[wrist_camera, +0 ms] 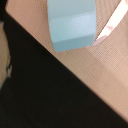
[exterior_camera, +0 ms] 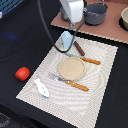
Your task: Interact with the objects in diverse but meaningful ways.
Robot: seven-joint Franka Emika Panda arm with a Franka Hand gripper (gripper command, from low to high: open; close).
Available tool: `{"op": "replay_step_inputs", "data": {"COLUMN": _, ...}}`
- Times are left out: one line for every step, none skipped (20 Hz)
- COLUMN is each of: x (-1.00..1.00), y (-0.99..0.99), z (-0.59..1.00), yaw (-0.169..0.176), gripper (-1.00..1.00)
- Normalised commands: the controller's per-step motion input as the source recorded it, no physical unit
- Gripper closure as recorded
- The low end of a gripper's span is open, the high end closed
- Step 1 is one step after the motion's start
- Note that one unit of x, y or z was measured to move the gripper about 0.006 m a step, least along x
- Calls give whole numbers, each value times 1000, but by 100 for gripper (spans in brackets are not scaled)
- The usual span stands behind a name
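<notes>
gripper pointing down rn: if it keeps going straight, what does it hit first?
Most likely the light blue carton-shaped block, which sits right below the gripper on the placemat. Depth is unclear; fingertips aren't visible.

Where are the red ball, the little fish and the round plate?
red ball (exterior_camera: 22,73), exterior view, middle of its top.
fish (exterior_camera: 41,87), exterior view, middle of its body.
plate (exterior_camera: 72,68), exterior view, bare centre.

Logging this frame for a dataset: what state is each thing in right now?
light blue carton block: on the placemat, under the pincer
red ball: off the placemat
fish piece: lying flat
brown stick: lying flat
plate: empty
pincer: grip unclear
</notes>
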Motion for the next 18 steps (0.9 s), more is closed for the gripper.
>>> {"op": "replay_step_inputs", "data": {"x": 523, "y": 0, "z": 31, "yaw": -231, "gripper": -100}}
{"op": "replay_step_inputs", "data": {"x": 609, "y": 0, "z": 26, "yaw": -190, "gripper": -100}}
{"op": "replay_step_inputs", "data": {"x": 660, "y": -31, "z": 23, "yaw": -163, "gripper": -100}}
{"op": "replay_step_inputs", "data": {"x": 683, "y": -77, "z": 9, "yaw": -149, "gripper": -100}}
{"op": "replay_step_inputs", "data": {"x": 683, "y": -86, "z": 14, "yaw": -151, "gripper": -100}}
{"op": "replay_step_inputs", "data": {"x": 680, "y": -94, "z": 26, "yaw": -159, "gripper": -100}}
{"op": "replay_step_inputs", "data": {"x": 700, "y": -89, "z": 43, "yaw": -155, "gripper": -100}}
{"op": "replay_step_inputs", "data": {"x": 737, "y": -77, "z": 40, "yaw": -141, "gripper": -100}}
{"op": "replay_step_inputs", "data": {"x": 763, "y": -57, "z": 43, "yaw": -132, "gripper": -100}}
{"op": "replay_step_inputs", "data": {"x": 757, "y": -63, "z": 46, "yaw": -136, "gripper": -100}}
{"op": "replay_step_inputs", "data": {"x": 740, "y": -74, "z": 34, "yaw": -140, "gripper": -100}}
{"op": "replay_step_inputs", "data": {"x": 731, "y": -83, "z": 17, "yaw": -138, "gripper": -100}}
{"op": "replay_step_inputs", "data": {"x": 740, "y": -80, "z": 11, "yaw": -129, "gripper": -100}}
{"op": "replay_step_inputs", "data": {"x": 609, "y": -183, "z": 0, "yaw": -88, "gripper": -100}}
{"op": "replay_step_inputs", "data": {"x": 451, "y": -180, "z": -23, "yaw": -57, "gripper": -100}}
{"op": "replay_step_inputs", "data": {"x": 417, "y": -166, "z": -46, "yaw": -49, "gripper": -100}}
{"op": "replay_step_inputs", "data": {"x": 383, "y": -106, "z": -49, "yaw": -45, "gripper": -100}}
{"op": "replay_step_inputs", "data": {"x": 380, "y": -71, "z": -54, "yaw": -39, "gripper": -100}}
